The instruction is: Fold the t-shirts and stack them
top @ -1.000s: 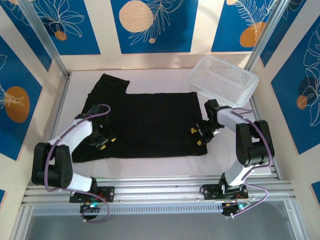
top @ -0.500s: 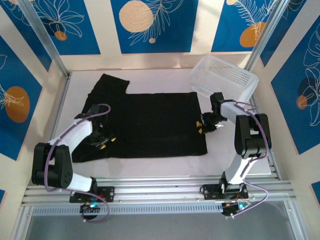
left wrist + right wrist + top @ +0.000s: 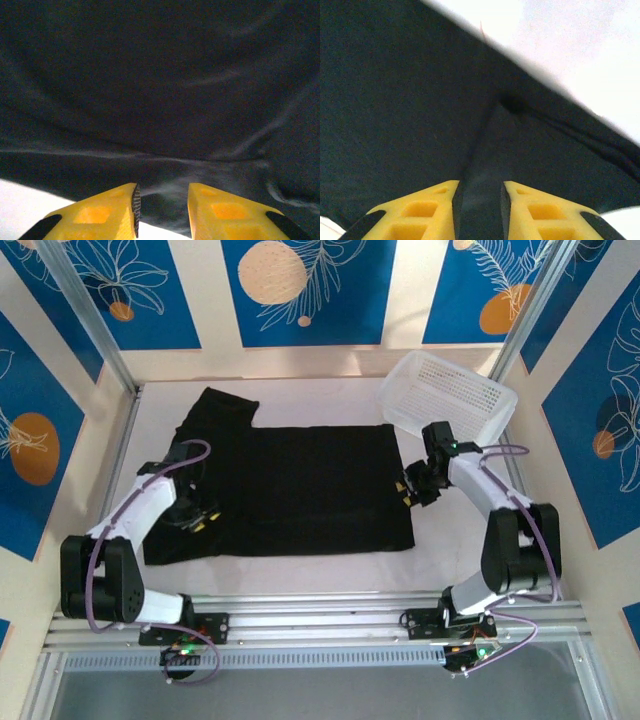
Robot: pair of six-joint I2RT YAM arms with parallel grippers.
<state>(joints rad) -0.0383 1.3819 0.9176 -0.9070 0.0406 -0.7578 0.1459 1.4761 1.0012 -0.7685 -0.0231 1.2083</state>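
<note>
Both arms are reached out low over the white table (image 3: pixel 300 575), with the left gripper (image 3: pixel 197 521) set on the near-left part of the black t-shirt (image 3: pixel 300 490) and the right gripper (image 3: pixel 408 490) at its right edge. On the right, the jaws are apart above the cloth, with nothing pinched between them. On the left, the jaws are kept slightly apart over a ripple by the hem, and a grip can't be told there tbh. The white perforated basket (image 3: pixel 450 390) is parked at the far right corner, bare floor showing. The t-shirt is spread flat mid-table, plain black side up, with one sleeve poking out far left.
</note>
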